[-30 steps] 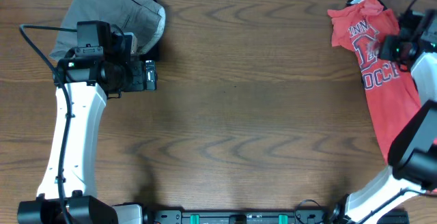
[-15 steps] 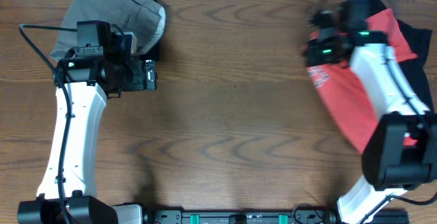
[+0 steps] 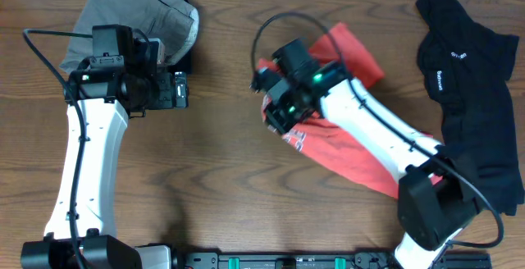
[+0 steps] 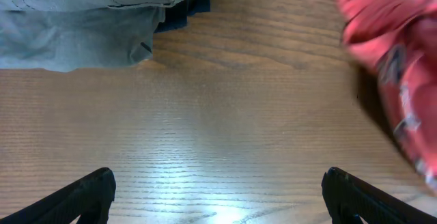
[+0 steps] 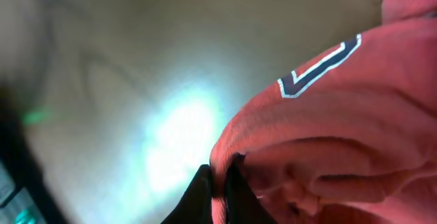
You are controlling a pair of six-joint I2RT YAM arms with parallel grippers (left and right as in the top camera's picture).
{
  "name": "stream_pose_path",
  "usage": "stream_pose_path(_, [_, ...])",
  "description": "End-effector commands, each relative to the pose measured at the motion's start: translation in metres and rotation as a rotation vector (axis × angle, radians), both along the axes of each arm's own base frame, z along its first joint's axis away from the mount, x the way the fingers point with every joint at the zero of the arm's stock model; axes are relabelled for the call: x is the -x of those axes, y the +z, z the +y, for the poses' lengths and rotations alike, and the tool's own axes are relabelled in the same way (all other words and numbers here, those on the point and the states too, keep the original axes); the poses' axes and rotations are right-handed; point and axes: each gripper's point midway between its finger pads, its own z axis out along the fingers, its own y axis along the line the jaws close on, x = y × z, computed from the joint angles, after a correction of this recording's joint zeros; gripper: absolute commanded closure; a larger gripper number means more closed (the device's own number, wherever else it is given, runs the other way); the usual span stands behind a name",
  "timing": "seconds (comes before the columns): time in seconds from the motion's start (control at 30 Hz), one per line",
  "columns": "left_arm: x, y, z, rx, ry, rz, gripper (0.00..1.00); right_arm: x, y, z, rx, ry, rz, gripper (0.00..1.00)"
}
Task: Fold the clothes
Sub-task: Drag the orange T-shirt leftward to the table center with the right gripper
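The clothes lie spread over the wooden table. A coral-red T-shirt point(image 3: 332, 150) with white-and-dark lettering point(image 5: 317, 67) trails from mid-table toward the right, crumpled. My right gripper point(image 3: 273, 113) is shut on a fold of its edge, the fabric pinched between both fingers point(image 5: 220, 176). The same shirt point(image 4: 396, 67) shows blurred at the right of the left wrist view. Grey-khaki shorts point(image 3: 135, 11) lie at the back left over a navy piece point(image 4: 184, 12). Just in front of them my left gripper point(image 3: 182, 90) hangs open over bare wood point(image 4: 217, 183).
A black shirt point(image 3: 467, 72) lies rumpled at the back right, reaching down along the right edge. Bare wood runs between the shorts and the red shirt. A black cable point(image 3: 271, 31) loops above the right wrist.
My right arm has swept from the far right to mid-table, dragging the red T-shirt with it and uncovering the black shirt. The left arm has stayed still.
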Motion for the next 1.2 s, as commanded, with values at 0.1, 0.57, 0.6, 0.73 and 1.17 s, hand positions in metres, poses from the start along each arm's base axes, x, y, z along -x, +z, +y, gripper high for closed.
stream_pose_path(0.1, [-0.004,0.006,-0.002,0.006,-0.016,-0.018,0.02,0.030,0.013,0.013,-0.052,0.080,0.072,0.92])
stream_pose_path(0.57, [-0.017,0.013,-0.014,0.027,-0.057,-0.083,0.02,0.017,0.086,-0.038,-0.069,-0.066,-0.079,0.31])
stream_pose_path(0.6, [-0.019,0.014,-0.019,0.032,-0.073,-0.090,0.02,0.003,0.092,-0.051,-0.053,-0.151,-0.114,0.28])
stream_pose_path(0.73, [-0.023,0.014,-0.045,0.030,-0.160,-0.110,0.02,-0.046,0.113,-0.105,-0.051,-0.433,-0.211,0.21])
stream_pose_path(1.17, [-0.025,-0.051,-0.186,0.031,-0.551,-0.064,0.02,-0.111,0.095,-0.252,-0.025,-0.876,-0.195,0.21])
